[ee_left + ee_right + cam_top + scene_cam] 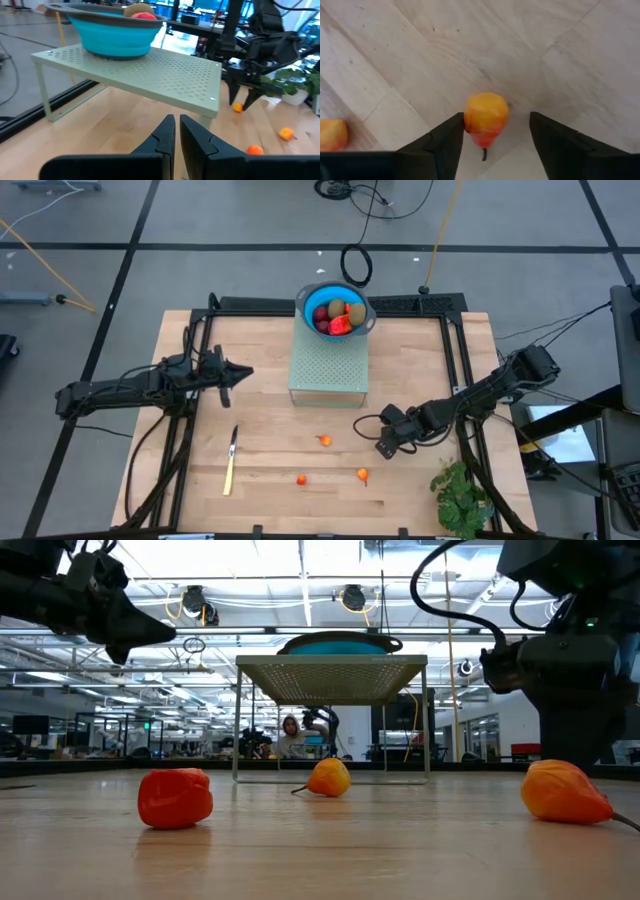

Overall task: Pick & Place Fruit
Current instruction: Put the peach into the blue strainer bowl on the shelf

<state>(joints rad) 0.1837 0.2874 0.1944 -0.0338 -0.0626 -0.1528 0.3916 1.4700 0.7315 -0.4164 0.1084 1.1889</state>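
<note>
While right gripper (492, 137) hangs open astride small orange fruit (486, 117) right of table's middle, nothing gripped; pick step. Next: close, lift toward blue bowl (306, 297) on rack (328, 370). Left gripper (240, 371) shut, empty, waits near left edge.

no readable text, labels, numbers, signs

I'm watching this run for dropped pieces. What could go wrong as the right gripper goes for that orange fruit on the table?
1. The orange fruit sits off-centre between the fingers of the open right gripper, close to one finger. Closing could nudge it sideways, and it may roll away instead of being gripped.
2. The blue bowl on the raised shelf already holds several pieces, so another dropped in might bounce or roll out.
</note>
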